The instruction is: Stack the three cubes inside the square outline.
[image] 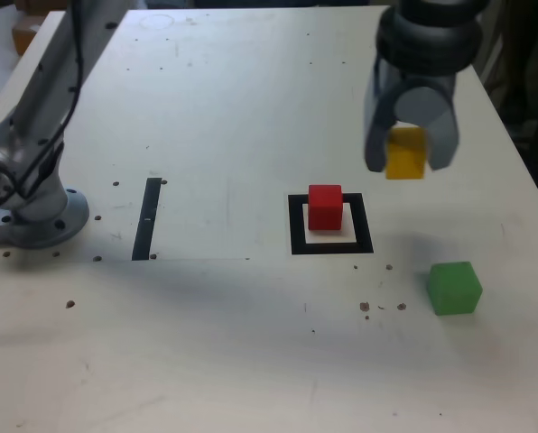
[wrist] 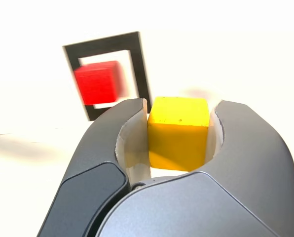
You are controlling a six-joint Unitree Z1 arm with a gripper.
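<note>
- The end effector (image: 406, 153) is hanging above the worktop (image: 224, 352), and its two grey jaws are clamping the yellow cube (image: 405, 152) from both sides.
- The yellow cube is sitting clear of the surface, up in the air to the exterior view's right of the square outline (image: 331, 245); a faint shadow is lying on the worktop below it.
- In the wrist view the yellow cube (wrist: 178, 133) is filling the gap between the pale inner pads (wrist: 133, 143), with one face and its top edge showing.
- The red cube (image: 324, 207) is resting inside the square outline, toward its far edge, on the white centre.
- The wrist view is showing the same red cube (wrist: 97, 82), blurred, within the black frame (wrist: 139, 69).
- The green cube (image: 453, 288) is sitting alone on the worktop, nearer the camera and to the exterior view's right of the outline, well apart from the other two.
- A narrow black strip (image: 147, 219) is lying at the exterior view's left of the outline, near the arm's grey base (image: 36, 221).
</note>
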